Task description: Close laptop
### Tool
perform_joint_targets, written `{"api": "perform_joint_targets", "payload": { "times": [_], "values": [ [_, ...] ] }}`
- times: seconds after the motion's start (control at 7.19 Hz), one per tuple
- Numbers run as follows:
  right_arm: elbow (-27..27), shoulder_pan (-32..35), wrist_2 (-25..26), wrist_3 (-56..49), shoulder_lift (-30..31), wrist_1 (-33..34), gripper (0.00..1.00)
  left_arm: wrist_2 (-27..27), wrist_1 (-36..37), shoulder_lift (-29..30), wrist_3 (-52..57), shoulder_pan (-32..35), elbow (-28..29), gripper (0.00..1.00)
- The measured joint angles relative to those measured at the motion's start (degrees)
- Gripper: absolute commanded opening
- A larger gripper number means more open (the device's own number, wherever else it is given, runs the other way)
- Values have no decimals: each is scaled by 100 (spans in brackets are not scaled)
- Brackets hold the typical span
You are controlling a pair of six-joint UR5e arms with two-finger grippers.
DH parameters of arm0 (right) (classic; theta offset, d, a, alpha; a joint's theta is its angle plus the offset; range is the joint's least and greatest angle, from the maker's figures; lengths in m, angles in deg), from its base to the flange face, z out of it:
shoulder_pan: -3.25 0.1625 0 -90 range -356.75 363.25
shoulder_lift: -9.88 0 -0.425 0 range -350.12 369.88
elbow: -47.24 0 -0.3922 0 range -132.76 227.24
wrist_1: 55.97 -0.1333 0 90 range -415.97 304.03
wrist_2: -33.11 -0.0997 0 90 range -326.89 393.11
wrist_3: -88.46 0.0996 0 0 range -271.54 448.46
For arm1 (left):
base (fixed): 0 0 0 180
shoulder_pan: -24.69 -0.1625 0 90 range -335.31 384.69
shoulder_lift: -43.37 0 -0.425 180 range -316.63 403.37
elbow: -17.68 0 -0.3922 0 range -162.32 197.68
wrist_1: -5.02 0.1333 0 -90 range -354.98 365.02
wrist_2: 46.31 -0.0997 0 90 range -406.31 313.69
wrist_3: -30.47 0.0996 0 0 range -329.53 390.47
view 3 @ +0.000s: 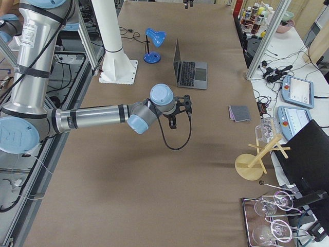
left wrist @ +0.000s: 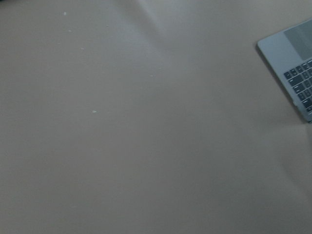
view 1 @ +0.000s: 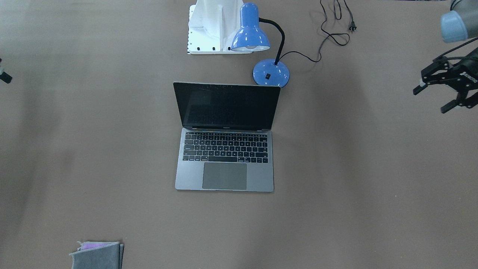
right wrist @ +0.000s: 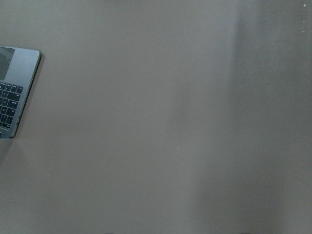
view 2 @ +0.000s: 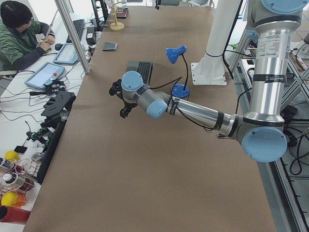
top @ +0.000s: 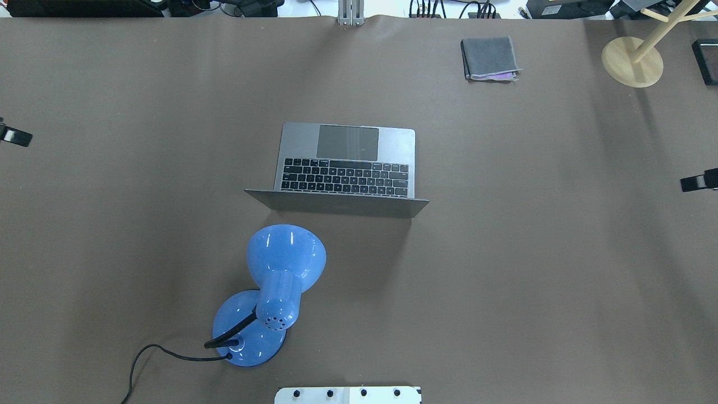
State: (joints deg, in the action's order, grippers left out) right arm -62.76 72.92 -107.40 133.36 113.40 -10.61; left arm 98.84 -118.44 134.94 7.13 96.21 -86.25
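Well off either side of the open thin space-grey metal laptop point(view 1: 224, 149), both arms stretch out low; the left gripper point(view 1: 432, 99) is spread wide, and the right gripper is point(view 3: 177, 110) spread wide too.

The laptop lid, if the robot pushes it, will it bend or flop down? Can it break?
The thin grey metal laptop looks rigid, so its raised lid probably swings on the hinge without bending. The glossy black screen could crack if poked hard. Flat and low, it likely won't tip but might slide on the smooth brown table.
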Motion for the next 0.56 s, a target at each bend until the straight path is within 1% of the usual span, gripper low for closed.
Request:
{"api": "perform_joint_targets", "payload": {
  "times": [0.14, 0.28, 0.42, 0.56],
  "values": [
    [-61, -586, 489, 995, 1, -564, 74, -13, -620, -4, -943, -365, 4, 98],
    [-190, -1081, 817, 1700, 6, -840, 59, -18, -1091, 0, -1650, -691, 4, 98],
    [-389, -1516, 1008, 2228, 11, -943, 42, -22, -1413, 15, -2163, -994, 5, 97],
    [-596, -1958, 1192, 2636, 9, -978, 16, -44, -1661, 35, -2463, -1245, 7, 35]
  ]
}}
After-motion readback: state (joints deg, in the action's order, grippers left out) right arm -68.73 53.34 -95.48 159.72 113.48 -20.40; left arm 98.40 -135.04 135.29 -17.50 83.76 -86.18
